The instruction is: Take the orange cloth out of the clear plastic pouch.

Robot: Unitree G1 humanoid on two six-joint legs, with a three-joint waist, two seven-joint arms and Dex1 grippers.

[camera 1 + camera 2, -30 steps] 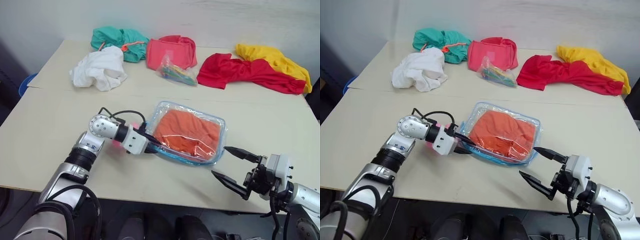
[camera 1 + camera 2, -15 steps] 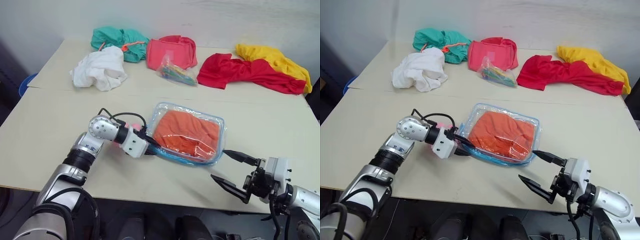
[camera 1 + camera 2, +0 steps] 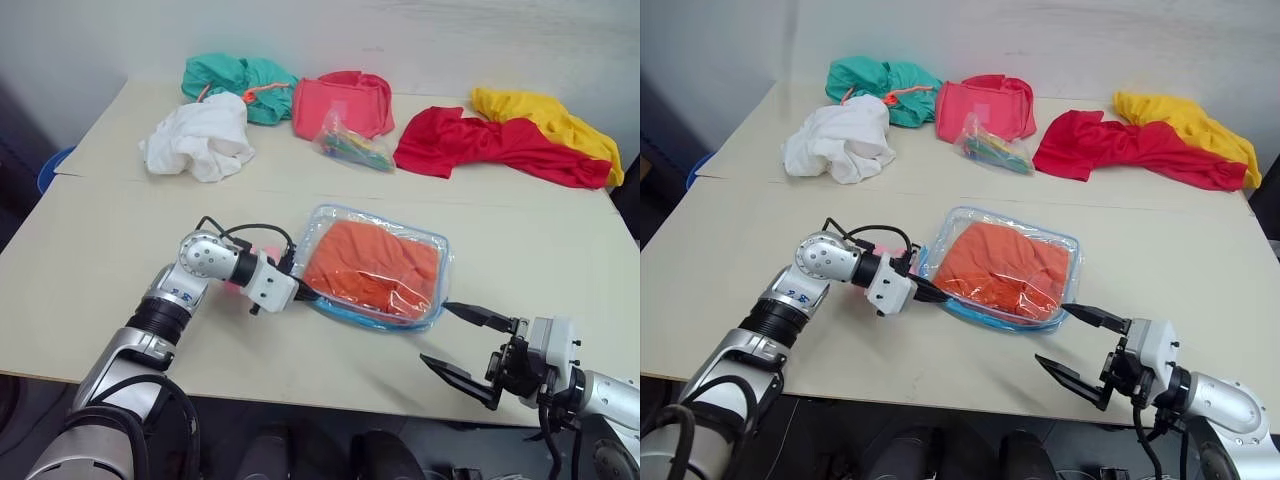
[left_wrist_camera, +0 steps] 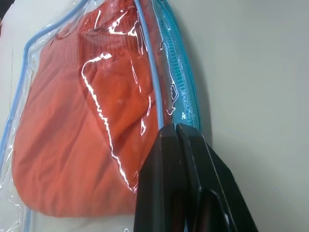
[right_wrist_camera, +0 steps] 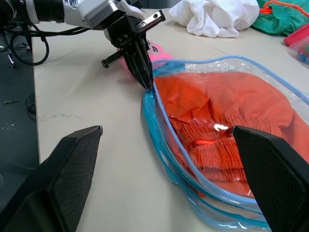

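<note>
- Left gripper [image 5: 146, 83] fingers are pressed together on the light-blue zipper trim of the clear plastic pouch [image 3: 437, 262]; best to pull along the zipper
- Right gripper [image 3: 470, 345] fingers are spread wide near the pouch, ready to pin it before reaching the bright orange cloth [image 3: 372, 265]

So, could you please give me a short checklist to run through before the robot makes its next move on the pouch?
1. Left claw shut at the pouch's blue zipper edge: ok.
2. Zipper tab actually pinched between its fingers: cannot tell.
3. Right claw open and off the pouch, at the table's near edge: ok.
4. Orange cloth fully inside the pouch: ok.
5. Pouch lying flat on the table: ok.
6. Red cloth and small bag well away from the pouch: ok.
</note>
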